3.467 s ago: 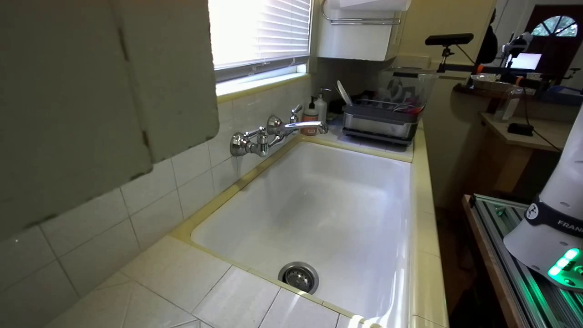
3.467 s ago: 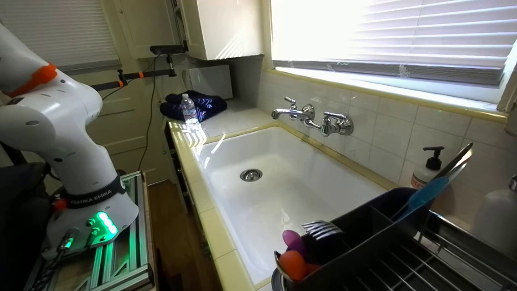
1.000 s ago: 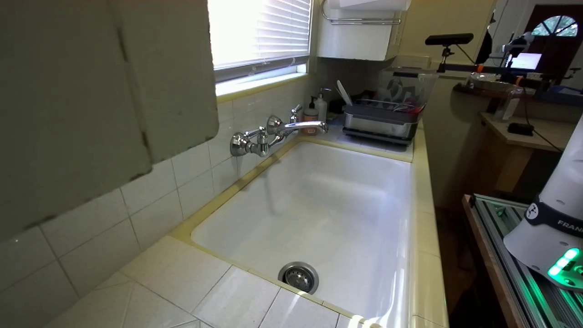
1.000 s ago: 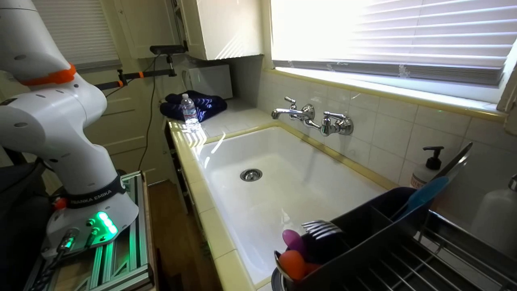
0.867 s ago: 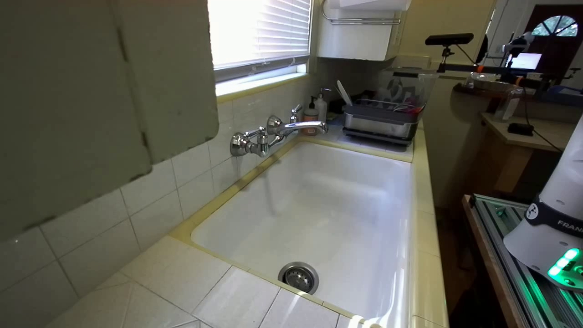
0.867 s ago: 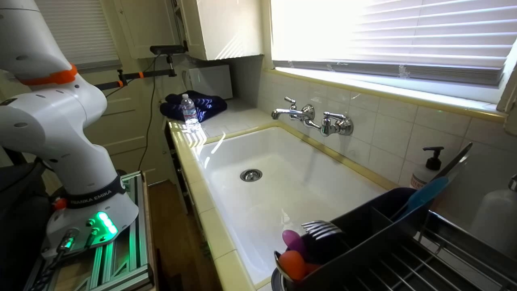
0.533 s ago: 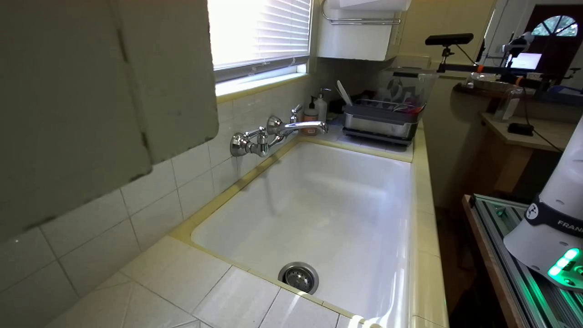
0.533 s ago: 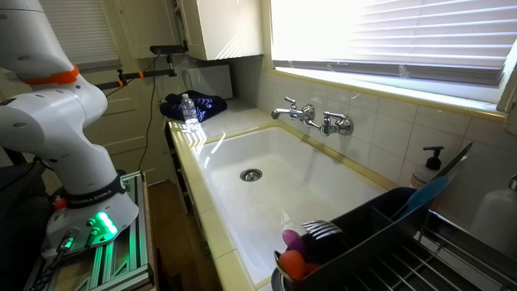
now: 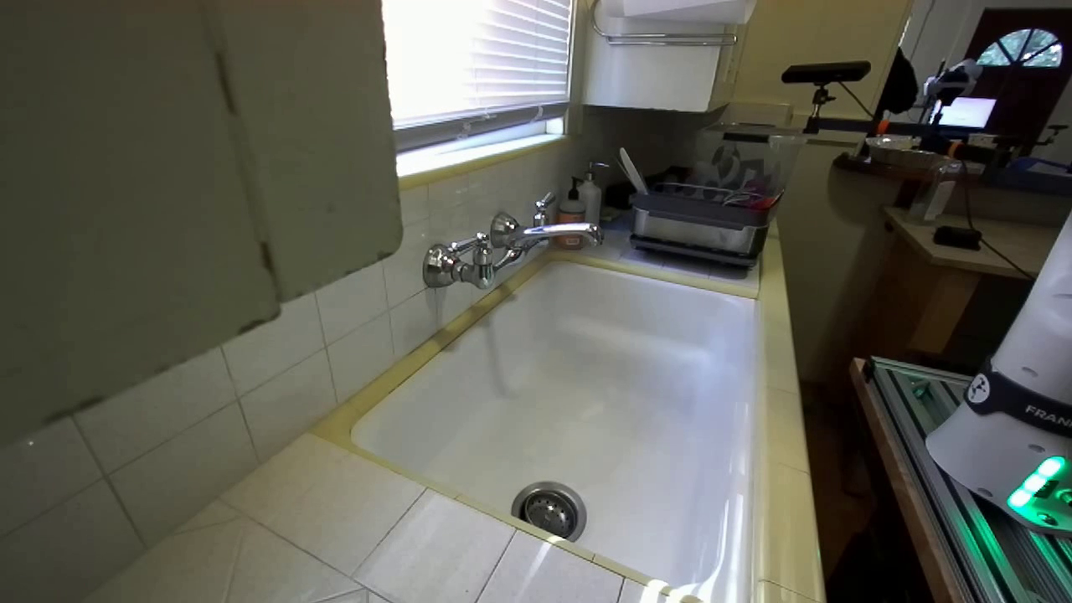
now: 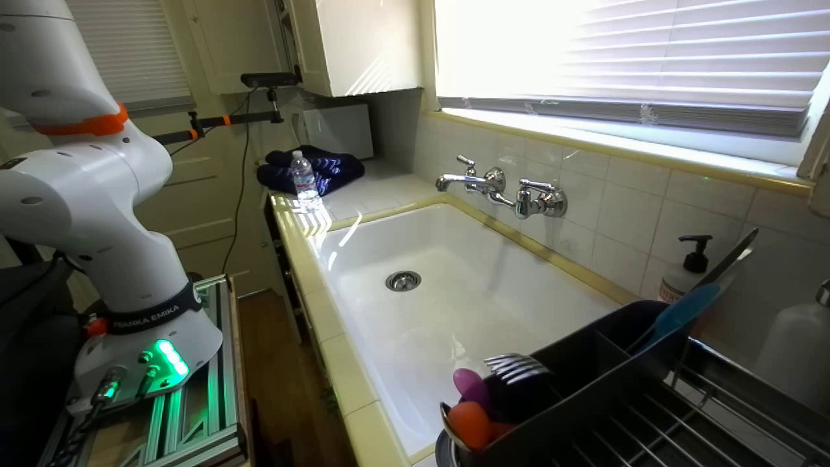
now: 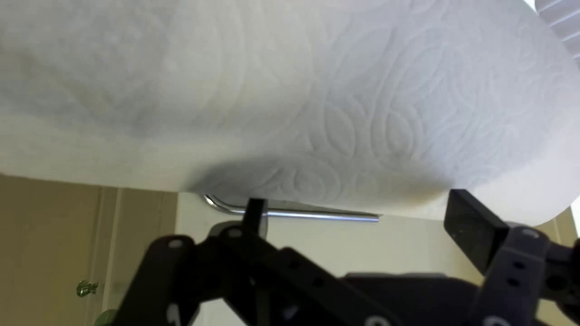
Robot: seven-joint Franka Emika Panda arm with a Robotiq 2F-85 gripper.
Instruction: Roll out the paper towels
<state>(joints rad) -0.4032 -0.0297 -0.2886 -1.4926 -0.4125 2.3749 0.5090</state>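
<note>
Wrist view: pincer (image 11: 360, 206) spread apart near paper towels (image 11: 326, 104); "FRANKA EMIKA" is read on arm band (image 10: 148, 316) in an exterior view.

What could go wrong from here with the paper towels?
The open jaws face the broad, curved paper towels, so closing might slip off or tear them. In the wrist view, the jaws overlap the metal bar; depth is unclear, but they could catch on it. Neither exterior view shows the jaws, so a missed grip may go unseen there.
</note>
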